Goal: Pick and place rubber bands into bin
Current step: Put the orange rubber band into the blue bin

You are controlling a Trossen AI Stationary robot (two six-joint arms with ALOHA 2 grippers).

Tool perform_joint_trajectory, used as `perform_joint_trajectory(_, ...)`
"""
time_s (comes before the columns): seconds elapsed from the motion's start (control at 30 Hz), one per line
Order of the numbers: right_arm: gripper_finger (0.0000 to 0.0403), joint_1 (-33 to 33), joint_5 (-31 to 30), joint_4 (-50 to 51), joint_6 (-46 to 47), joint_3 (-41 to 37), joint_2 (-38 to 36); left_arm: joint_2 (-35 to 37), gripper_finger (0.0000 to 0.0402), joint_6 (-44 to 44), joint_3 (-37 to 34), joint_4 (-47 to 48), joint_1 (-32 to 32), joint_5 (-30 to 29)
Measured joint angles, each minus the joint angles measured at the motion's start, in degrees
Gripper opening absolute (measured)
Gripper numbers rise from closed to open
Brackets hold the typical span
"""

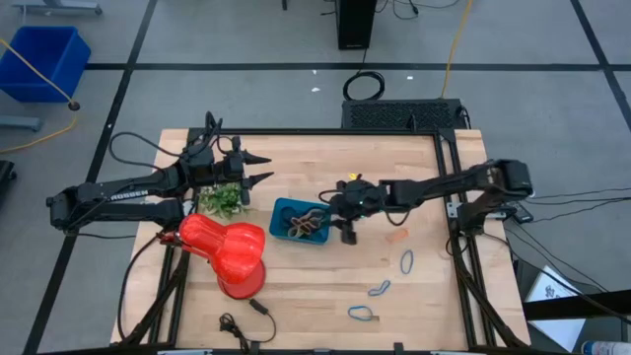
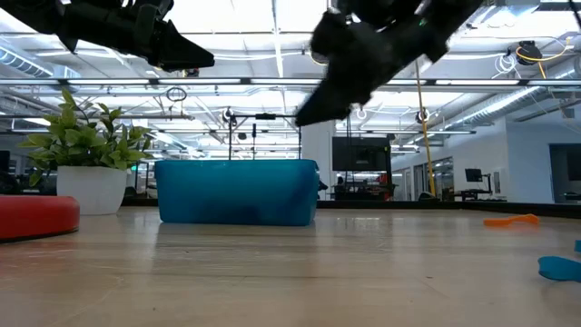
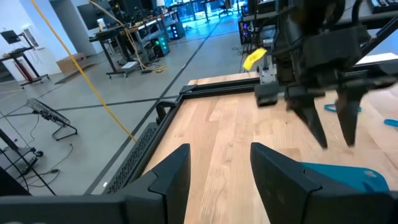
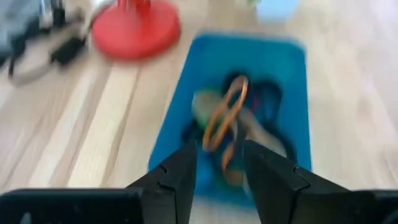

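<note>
The bin [image 1: 299,220] sits near the middle of the table [image 1: 325,296], holding a tangle of rubber bands [image 4: 231,121], orange, tan and dark. More bands lie loose on the wood well to its right: three blue ones [image 1: 406,260] and an orange one [image 1: 396,235]. The right gripper [image 1: 347,229] hangs just over the bin's right edge, jaws spread and empty. The left gripper [image 1: 258,168] waits above the table's far left, beside a small potted plant [image 1: 223,200], jaws also spread. A red desk lamp stands left of the bin.

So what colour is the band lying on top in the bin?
Orange band, clearest in the right wrist view.
</note>
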State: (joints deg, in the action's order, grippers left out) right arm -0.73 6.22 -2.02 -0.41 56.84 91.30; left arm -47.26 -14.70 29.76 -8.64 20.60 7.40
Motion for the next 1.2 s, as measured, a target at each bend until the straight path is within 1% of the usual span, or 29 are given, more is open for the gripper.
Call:
perform_joint_trajectory(0.07,0.0125,0.66,-0.37,7.89,-0.43,0.0,-2.88,0.02,0.0175,0.14,0.0,0.02,0.0,0.0)
perform_joint_trajectory(0.13,0.0119,1.45,-1.81,15.86,1.39,0.0,-5.4,-0.01,0.0175,0.16,0.0,0.01,0.0,0.0)
perform_joint_trajectory(0.3,0.0105,3.28,-7.78,35.11,13.85,-0.04,-9.38,0.01,0.0175,0.16,0.0,0.02,0.0,0.0)
perform_joint_trajectory(0.37,0.0101,3.86,-8.81,41.16,18.77,-0.1,-10.25,0.02,0.0175,0.16,0.0,0.01,0.0,0.0)
perform_joint_trajectory(0.43,0.0097,4.51,-9.4,44.89,21.33,-0.89,-10.85,0.0,0.0175,0.13,0.0,-0.02,0.0,0.0)
perform_joint_trajectory(0.53,0.0094,5.42,-9.13,45.57,21.99,-3.95,-11.83,0.01,0.0175,0.13,0.0,-0.02,0.0,0.0)
perform_joint_trajectory(0.73,0.0093,8.08,-9.0,45.33,15.77,-11.34,-12.1,0.01,0.0175,0.13,0.0,-0.02,0.0,0.0)
perform_joint_trajectory(0.93,0.0093,10.03,-7.54,44.38,14.28,-15.43,-12.13,0.01,0.0175,0.13,0.0,-0.02,0.0,0.0)
perform_joint_trajectory(1.03,0.0093,10.3,-7.58,41.8,14.15,-16.55,-12.13,0.0,0.0175,0.13,0.0,-0.04,0.0,0.0)
perform_joint_trajectory(1.2,0.0093,10.23,-7.45,34.2,13.12,-19.94,-12.32,0.0,0.0175,0.12,0.0,-0.04,0.0,0.0)
